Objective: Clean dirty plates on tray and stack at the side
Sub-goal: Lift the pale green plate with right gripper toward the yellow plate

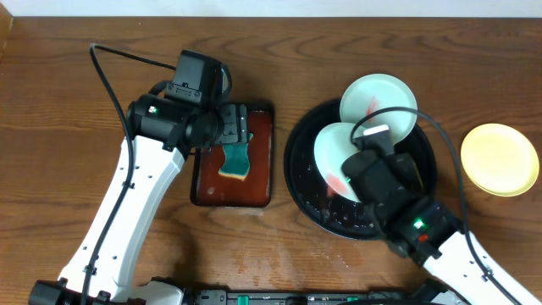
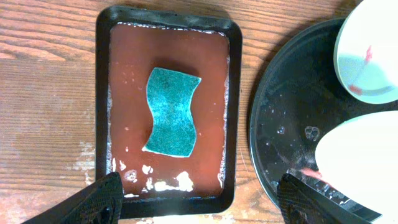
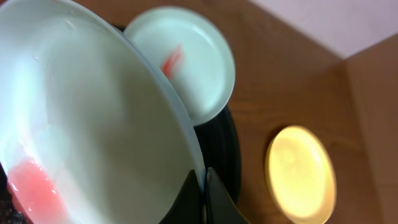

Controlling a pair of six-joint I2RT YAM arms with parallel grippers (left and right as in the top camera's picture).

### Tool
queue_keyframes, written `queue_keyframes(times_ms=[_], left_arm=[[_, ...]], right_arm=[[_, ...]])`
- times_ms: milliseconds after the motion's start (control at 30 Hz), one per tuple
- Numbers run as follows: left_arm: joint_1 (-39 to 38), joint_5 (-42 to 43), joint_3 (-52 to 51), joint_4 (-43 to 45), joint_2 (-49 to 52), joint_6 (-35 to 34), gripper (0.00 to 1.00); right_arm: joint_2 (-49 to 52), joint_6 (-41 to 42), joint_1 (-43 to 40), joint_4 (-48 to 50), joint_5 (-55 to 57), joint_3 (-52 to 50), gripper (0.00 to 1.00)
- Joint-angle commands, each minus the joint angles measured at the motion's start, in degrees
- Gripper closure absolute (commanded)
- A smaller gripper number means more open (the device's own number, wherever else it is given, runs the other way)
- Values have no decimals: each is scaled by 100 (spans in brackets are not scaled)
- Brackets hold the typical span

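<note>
My right gripper (image 3: 203, 180) is shut on the rim of a white plate (image 3: 93, 124) with a red smear and holds it tilted over the black tray (image 1: 305, 191). That plate also shows in the overhead view (image 1: 334, 151) and the left wrist view (image 2: 360, 162). A second white plate (image 1: 378, 102) with a red smear leans on the tray's far rim. The pale yellow plate (image 1: 500, 159) lies on the table to the right of the tray. My left gripper (image 2: 199, 199) is open above the red-brown tray, with nothing between its fingers.
A red-brown rectangular tray (image 1: 264, 161) lies left of the black tray, wet with foam. A teal sponge (image 2: 172, 112) lies in its middle. The black tray (image 2: 292, 112) holds droplets. A wall edge runs along the far side of the wooden table.
</note>
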Motion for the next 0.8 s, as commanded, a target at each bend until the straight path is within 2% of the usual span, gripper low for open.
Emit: queue_keyframes(times_ms=[0, 300, 767], left_arm=[[-2, 72, 42, 85, -17, -214, 20], [-2, 70, 42, 184, -17, -330, 18], [-2, 70, 42, 184, -17, -330, 18]], right_arm=[[-46, -369, 446, 214, 970, 31, 99], [-46, -1193, 1134, 538, 1679, 31, 99], [-48, -1447, 1270, 603, 1878, 31, 99]])
